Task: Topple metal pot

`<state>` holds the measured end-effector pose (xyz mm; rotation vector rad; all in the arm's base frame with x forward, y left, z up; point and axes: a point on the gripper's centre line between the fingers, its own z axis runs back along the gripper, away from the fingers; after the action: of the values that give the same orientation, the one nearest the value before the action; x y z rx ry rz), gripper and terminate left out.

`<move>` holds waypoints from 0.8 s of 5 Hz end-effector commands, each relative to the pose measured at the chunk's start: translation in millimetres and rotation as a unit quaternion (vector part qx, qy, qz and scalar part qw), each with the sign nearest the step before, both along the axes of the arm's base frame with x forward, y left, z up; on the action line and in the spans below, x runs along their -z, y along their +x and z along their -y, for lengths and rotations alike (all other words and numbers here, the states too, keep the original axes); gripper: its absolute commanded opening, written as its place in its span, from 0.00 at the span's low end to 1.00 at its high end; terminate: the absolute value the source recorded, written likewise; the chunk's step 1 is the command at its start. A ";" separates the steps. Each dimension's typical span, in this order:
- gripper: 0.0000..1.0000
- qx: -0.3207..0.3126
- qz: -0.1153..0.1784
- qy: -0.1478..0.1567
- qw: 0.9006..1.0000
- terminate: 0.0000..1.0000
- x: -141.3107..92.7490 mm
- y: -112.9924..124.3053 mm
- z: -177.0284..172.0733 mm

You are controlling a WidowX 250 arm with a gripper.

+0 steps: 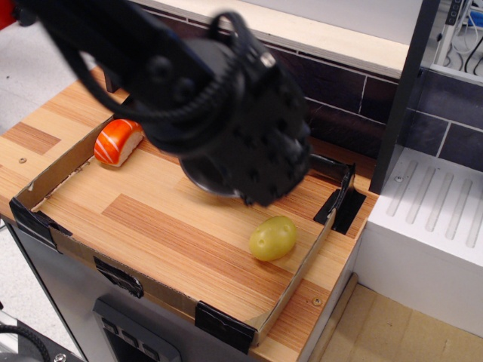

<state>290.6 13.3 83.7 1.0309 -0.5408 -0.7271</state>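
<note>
My arm (226, 113) is a large, black, blurred mass across the middle of the view, close to the camera. It covers the back middle of the cardboard tray (53, 162), where the metal pot is hidden behind it. Only a dark curved edge shows under the arm, and I cannot tell whether it is the pot's rim. The gripper's fingers cannot be made out in the blur, so its state is unclear.
A yellow potato toy (272, 237) lies at the tray's front right. An orange-and-white sushi toy (118, 141) lies at the back left. The tray sits on a wooden counter (30, 136) against a dark tiled wall (339, 98). A white drainer (438, 211) stands to the right.
</note>
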 end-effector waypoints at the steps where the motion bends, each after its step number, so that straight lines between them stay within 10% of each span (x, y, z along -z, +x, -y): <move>1: 0.00 -0.012 -0.018 0.004 1.000 0.00 1.8 -2.4 -0.2; 2: 1.00 -0.043 -0.074 -0.051 0.995 0.00 -0.1 -3.7 -0.6; 3: 1.00 -0.054 -0.200 -0.169 0.964 0.00 -9.0 -2.4 -8.9; 4: 1.00 -0.098 -0.266 -0.195 0.939 0.00 -14.4 -0.4 -13.2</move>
<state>284.3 20.9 86.5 0.4589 -0.0627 -0.6662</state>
